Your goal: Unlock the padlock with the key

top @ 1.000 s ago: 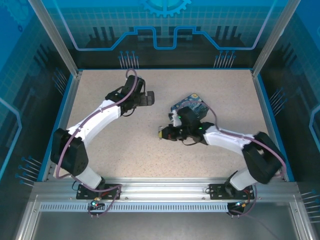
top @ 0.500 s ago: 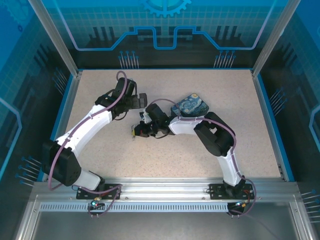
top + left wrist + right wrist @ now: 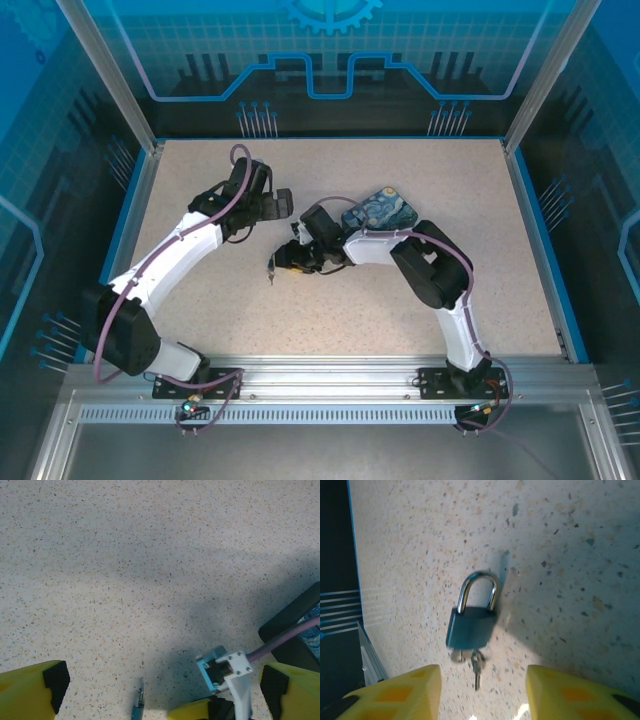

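Observation:
The padlock [image 3: 470,627], teal with a silvery shackle, lies flat on the speckled table. The key [image 3: 477,669] sticks out of the bottom of its body, slightly blurred. My right gripper [image 3: 482,692] is open, its yellow fingers [image 3: 395,695] standing either side just short of the key and touching nothing. From above, the padlock [image 3: 272,270] is a small speck just left of the right gripper [image 3: 287,260]. My left gripper [image 3: 284,203] hangs open behind it. In the left wrist view the left gripper [image 3: 164,680] holds nothing, and the padlock [image 3: 136,707] shows edge-on at the bottom.
The Starry-Night tin [image 3: 382,212] sits behind the right arm's forearm, and its dark edge [image 3: 300,640] shows at the right of the left wrist view. The right arm's wrist [image 3: 225,670] is close beside the left gripper. Blue walls ring the table [image 3: 200,300].
My right arm swung left across the table and its gripper has opened, leaving the padlock with the key on the surface. The left arm shifted slightly left and nearer.

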### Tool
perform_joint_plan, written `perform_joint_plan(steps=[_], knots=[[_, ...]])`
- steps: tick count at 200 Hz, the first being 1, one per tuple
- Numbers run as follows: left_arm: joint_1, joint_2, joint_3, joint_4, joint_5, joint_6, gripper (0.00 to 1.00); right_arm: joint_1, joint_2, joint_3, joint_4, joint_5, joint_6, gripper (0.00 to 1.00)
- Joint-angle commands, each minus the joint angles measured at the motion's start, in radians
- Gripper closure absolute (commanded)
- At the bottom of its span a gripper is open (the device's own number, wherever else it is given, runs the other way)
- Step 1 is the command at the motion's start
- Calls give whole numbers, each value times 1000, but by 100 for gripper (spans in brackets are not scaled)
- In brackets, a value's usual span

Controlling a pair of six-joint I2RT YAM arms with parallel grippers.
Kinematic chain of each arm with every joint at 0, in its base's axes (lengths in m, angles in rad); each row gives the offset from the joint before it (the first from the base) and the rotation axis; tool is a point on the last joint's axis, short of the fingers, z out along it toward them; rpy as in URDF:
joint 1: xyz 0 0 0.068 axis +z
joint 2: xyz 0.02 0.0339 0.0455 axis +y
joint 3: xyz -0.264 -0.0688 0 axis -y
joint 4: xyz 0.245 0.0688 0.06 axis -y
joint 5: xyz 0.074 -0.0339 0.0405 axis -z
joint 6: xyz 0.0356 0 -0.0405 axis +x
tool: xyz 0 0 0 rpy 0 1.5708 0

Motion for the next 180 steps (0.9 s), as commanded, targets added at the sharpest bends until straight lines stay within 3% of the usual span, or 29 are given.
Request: perform_joint_plan(steps=[1, 43, 63, 78, 84, 112, 132, 159, 180], knots=[[10, -18, 12, -22, 13, -7, 1, -9, -76, -37, -26, 11, -25, 47], [10, -34, 26, -21, -23, 18, 1, -9, -267, -124, -63, 41, -84, 29], [10, -54, 11, -1, -59, 27, 1, -10, -388, -148, -149, 86, -147, 18], [10, -75, -16, 33, -81, 41, 1, -18, -480, -158, -233, 132, -208, 15], [10, -91, -37, 61, -87, 49, 1, -21, -520, -161, -271, 159, -232, 4], [10, -177, -163, 225, -117, 92, 1, -56, -701, -186, -434, 317, -338, 0], [10, -242, -272, 371, -151, 119, 1, -143, -822, -239, -502, 407, -368, 0], [11, -315, -434, 592, -259, 182, 1, -353, -978, -367, -476, 456, -375, 0], [16, -333, -524, 714, -313, 288, 1, -472, -1094, -502, -392, 623, -417, 0]])
